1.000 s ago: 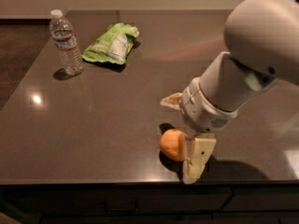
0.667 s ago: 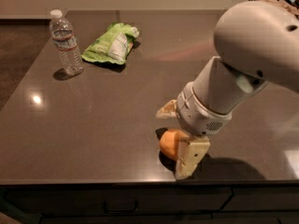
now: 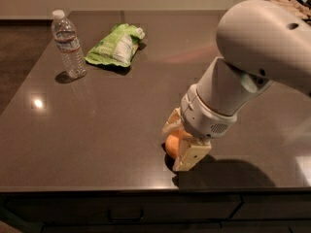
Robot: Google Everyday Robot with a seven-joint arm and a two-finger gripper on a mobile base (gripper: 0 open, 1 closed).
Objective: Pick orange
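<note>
The orange [image 3: 171, 145] sits on the dark tabletop [image 3: 107, 115] near its front edge, right of centre. My gripper [image 3: 181, 141] reaches down over it from the right. One cream finger [image 3: 172, 123] lies against the orange's far side and the other finger [image 3: 192, 155] against its near side. The jaws have closed on the fruit, which still rests on the table. The white arm [image 3: 252, 57] hides the orange's right part.
A clear water bottle [image 3: 68, 45] stands at the back left. A green snack bag [image 3: 115, 45] lies just right of it. The table's front edge [image 3: 97, 188] runs close below the orange. Something tan shows at the far right corner [image 3: 286, 4].
The arm has shifted left and lowered over the orange. The two fingers, wide apart before, have drawn together onto the fruit. The orange has stayed in place.
</note>
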